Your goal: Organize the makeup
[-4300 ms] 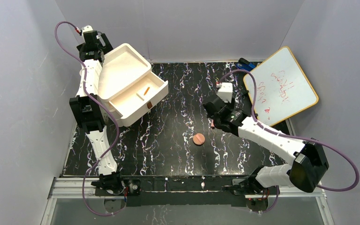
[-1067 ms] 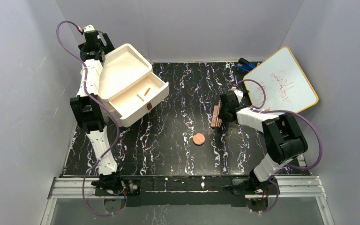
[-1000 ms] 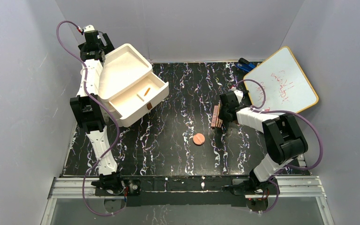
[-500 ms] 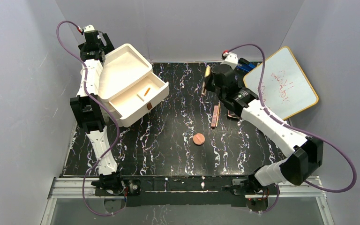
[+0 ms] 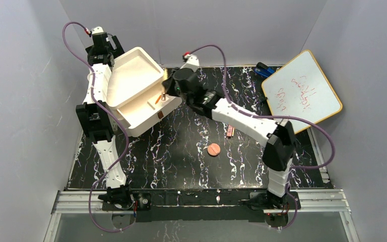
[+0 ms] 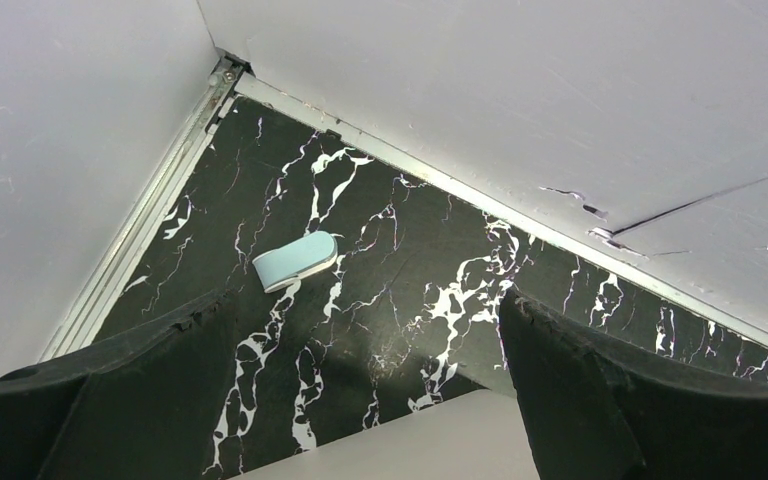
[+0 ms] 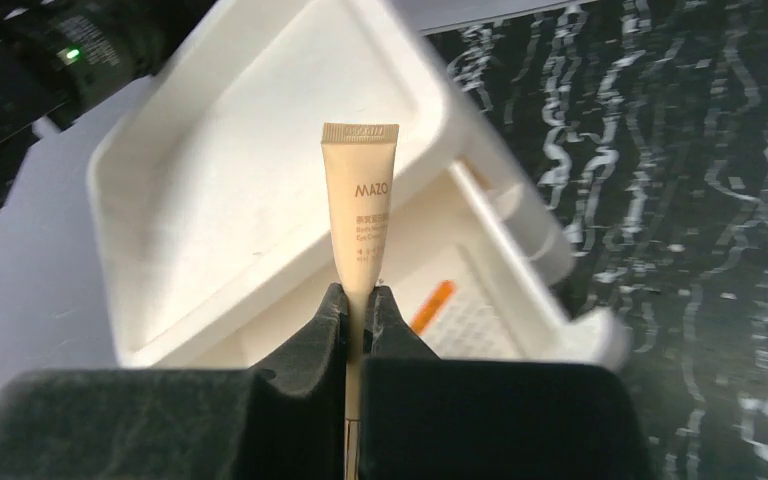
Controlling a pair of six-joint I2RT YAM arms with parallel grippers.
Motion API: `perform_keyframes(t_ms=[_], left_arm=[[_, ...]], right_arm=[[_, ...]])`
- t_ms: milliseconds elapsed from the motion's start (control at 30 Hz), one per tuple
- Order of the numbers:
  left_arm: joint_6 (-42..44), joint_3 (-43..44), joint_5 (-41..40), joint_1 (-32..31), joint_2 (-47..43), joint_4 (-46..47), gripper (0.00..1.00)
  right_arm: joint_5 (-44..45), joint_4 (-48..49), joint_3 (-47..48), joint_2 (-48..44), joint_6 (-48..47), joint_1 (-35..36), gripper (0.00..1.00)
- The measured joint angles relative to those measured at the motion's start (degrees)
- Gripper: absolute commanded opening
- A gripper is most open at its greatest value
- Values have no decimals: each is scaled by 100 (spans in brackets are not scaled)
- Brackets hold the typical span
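Note:
My right gripper [image 7: 358, 300] is shut on a slim beige makeup tube [image 7: 360, 190] that stands straight up out of its jaws. In the top view that gripper [image 5: 165, 91] hangs over the open drawer [image 5: 169, 103] of the white box. An orange stick [image 5: 157, 99] lies in the drawer, also seen as the orange stick [image 7: 432, 305] in the right wrist view. A copper-brown disc [image 5: 213, 149] and a small pink-brown piece [image 5: 229, 130] lie on the black marbled table. My left gripper [image 6: 360, 400] is open behind the box, its fingers [image 6: 600, 390] wide apart.
A whiteboard [image 5: 302, 91] with red writing leans at the back right, with a blue object [image 5: 263, 69] by its corner. A light blue eraser-like block [image 6: 295, 262] lies near the back left corner. Grey walls close in the table on three sides.
My right arm has swung left from the middle of the table to over the open drawer, carrying the tube. The left arm has not moved.

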Motion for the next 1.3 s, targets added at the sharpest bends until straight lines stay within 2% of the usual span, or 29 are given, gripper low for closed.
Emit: perform_keyframes(t_ms=[133, 267, 467, 767, 800, 833, 933, 1000, 1033, 1100, 1233, 1300], left_arm=[[24, 55, 0, -9, 26, -35, 98], [28, 107, 9, -26, 74, -46, 99], [31, 129, 9, -28, 90, -81, 98], [26, 138, 24, -28, 92, -98, 98], [26, 140, 24, -31, 92, -94, 98], [24, 140, 28, -31, 92, -96, 98], [24, 140, 28, -31, 92, -103, 98], [24, 142, 28, -31, 92, -105, 98], [24, 142, 28, -31, 92, -105, 98], [20, 142, 31, -31, 92, -107, 98], [15, 144, 35, -31, 92, -109, 98], [17, 146, 37, -31, 92, -111, 98]], right_arm=[[-74, 70, 752, 595, 164, 376, 1], [-61, 122, 1029, 763, 345, 560, 1], [90, 372, 935, 761, 597, 765, 3], [581, 780, 68, 752, 1331, 1215, 9], [603, 800, 68, 752, 1405, 1244, 14], [627, 835, 68, 752, 1486, 1276, 24], [629, 841, 68, 752, 1692, 1325, 68], [625, 833, 76, 754, 1764, 1325, 87], [621, 820, 96, 763, 1777, 1322, 92], [605, 815, 181, 796, 1766, 1320, 95], [566, 905, 315, 820, 1416, 1311, 96], [525, 1180, 247, 761, 857, 1329, 98]])
